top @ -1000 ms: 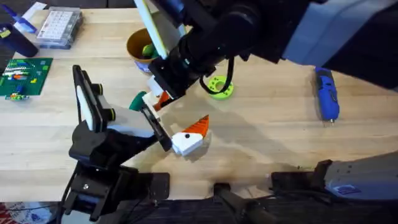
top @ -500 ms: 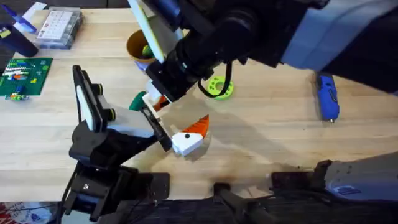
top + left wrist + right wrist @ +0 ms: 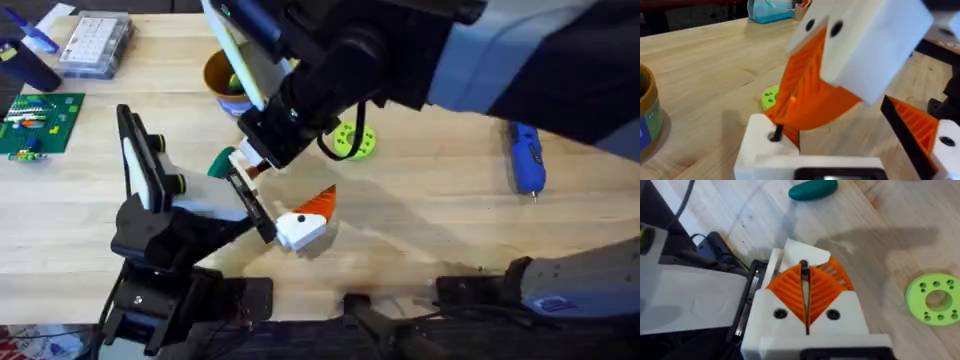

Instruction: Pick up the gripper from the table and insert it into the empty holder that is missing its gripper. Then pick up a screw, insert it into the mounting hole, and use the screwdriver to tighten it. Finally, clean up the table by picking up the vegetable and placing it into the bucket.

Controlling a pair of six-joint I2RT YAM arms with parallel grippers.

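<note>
Where ribbed orange pads [image 3: 805, 287] pinch a thin screw [image 3: 803, 265], wood-grained table [image 3: 430, 210] shows.

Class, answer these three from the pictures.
1. Where is the screwdriver?
A. In the bucket
B. On the table, far right side
C. On the holder

2. What colour is the ring with holes?
A. Lime-green
B. Red
C. Black

3. The gripper piece near the holder's bar is:
A. Clamped by an arm
B. Lying loose on the table
C. In the bucket

Answers: B, the screwdriver lies alone on the table; A, the ring is lime-green; A, the gripper piece is held by an arm.
</note>
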